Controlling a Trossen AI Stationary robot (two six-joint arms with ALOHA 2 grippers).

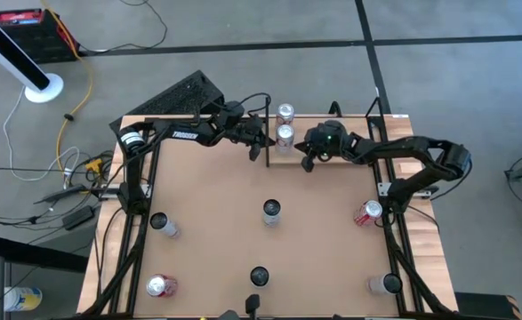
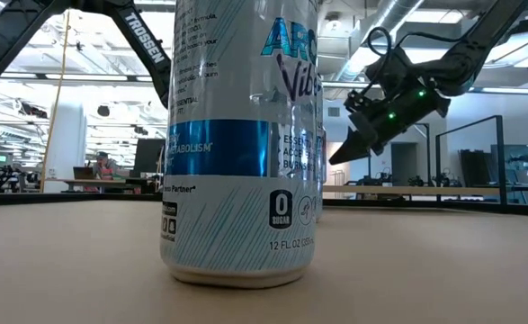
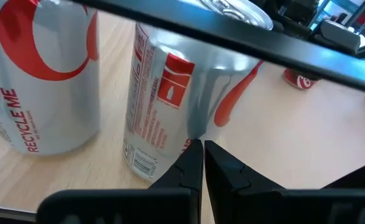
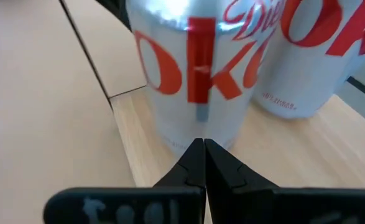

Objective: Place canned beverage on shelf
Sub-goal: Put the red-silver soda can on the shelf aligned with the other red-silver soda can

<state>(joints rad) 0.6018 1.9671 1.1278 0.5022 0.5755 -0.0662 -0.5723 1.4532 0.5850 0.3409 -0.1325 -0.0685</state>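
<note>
Two silver-and-red cans stand upright on the light-wood shelf at the table's far middle: one nearer, one behind it. My left gripper is shut, just left of the shelf's black rod. In the left wrist view its tips point at the nearer can. My right gripper is shut, right of the cans. It hangs above the table in the low view, and its tips point at the nearer can. Neither gripper touches a can.
Other cans are about the table: one upright in the middle, a blue-and-white one near the front edge, red ones standing at the right and front left, and others at the left and front right.
</note>
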